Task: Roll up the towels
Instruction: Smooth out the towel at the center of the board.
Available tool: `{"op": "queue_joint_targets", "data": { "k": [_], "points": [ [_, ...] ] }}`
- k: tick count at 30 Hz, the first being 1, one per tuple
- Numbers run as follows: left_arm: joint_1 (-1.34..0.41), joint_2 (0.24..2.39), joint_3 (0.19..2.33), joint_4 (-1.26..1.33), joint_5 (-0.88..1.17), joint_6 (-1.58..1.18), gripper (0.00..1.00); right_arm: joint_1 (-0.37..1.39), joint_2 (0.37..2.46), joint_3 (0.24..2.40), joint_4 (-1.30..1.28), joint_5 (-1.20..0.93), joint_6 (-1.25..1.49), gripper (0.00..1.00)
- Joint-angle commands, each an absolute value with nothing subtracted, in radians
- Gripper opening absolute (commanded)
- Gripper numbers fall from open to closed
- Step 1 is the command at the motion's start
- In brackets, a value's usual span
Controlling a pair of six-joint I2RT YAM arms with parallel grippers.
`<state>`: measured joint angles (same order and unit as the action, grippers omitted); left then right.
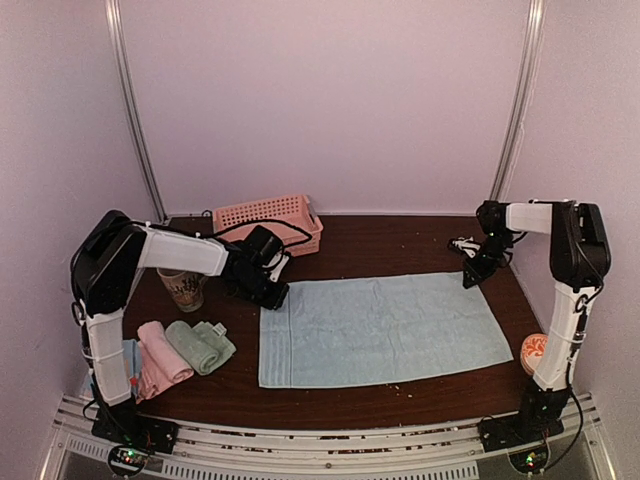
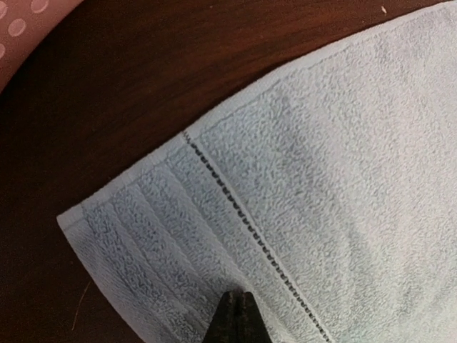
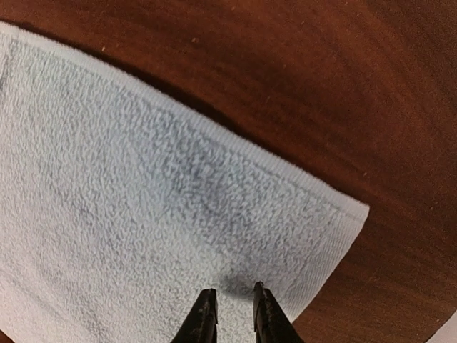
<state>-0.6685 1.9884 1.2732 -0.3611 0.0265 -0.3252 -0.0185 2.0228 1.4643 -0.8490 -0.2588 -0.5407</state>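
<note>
Item one: light blue towel point(image 1: 385, 328). It is lying spread flat on the dark wooden surface point(image 1: 400, 240) between my two arms, its long side running left to right.

Item two: left gripper point(image 2: 235, 314). I am holding it clenched, fingers pressed together with nothing between them, over the ribbed hem at the towel's far left corner.

Item three: right gripper point(image 3: 233, 289). I am holding it released over the towel's far right corner, fingers standing a little apart with the tips low over the pile. Whether they are touching the cloth I cannot tell.

Item four: pink towel point(image 1: 160, 352) and green towel point(image 1: 200, 345). Both are lying rolled up side by side, near my left arm's base and just left of the spread towel.

Item five: pink basket point(image 1: 268, 222), sitting at the far edge behind my left gripper.

Item six: patterned cup point(image 1: 183, 288), standing upright under my left arm.
</note>
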Motion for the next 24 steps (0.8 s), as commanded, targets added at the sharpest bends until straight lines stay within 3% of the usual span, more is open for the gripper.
{"op": "queue_joint_targets", "data": {
  "k": [1, 7, 18, 21, 24],
  "points": [
    [-0.652, 2.007, 1.279, -0.323, -0.046, -0.353, 0.0, -0.023, 2.081, 1.516, -0.793, -0.255, -0.488, 0.18],
    [-0.594, 2.019, 1.258, -0.335, -0.115, -0.381, 0.0, -0.025, 2.118, 1.551, -0.803, -0.217, -0.458, 0.19],
    [-0.588, 1.91, 1.304, -0.333, -0.025, -0.33, 0.0, -0.038, 2.065, 1.704, -0.848, -0.39, -0.38, 0.27],
    [-0.583, 1.918, 1.33, -0.364, -0.026, -0.332, 0.06, -0.045, 2.105, 1.742, -0.822, -0.33, -0.347, 0.29],
    [-0.583, 1.917, 1.325, -0.362, -0.006, -0.338, 0.2, -0.053, 2.174, 1.807, -0.867, -0.31, -0.327, 0.3]
  ]
}}
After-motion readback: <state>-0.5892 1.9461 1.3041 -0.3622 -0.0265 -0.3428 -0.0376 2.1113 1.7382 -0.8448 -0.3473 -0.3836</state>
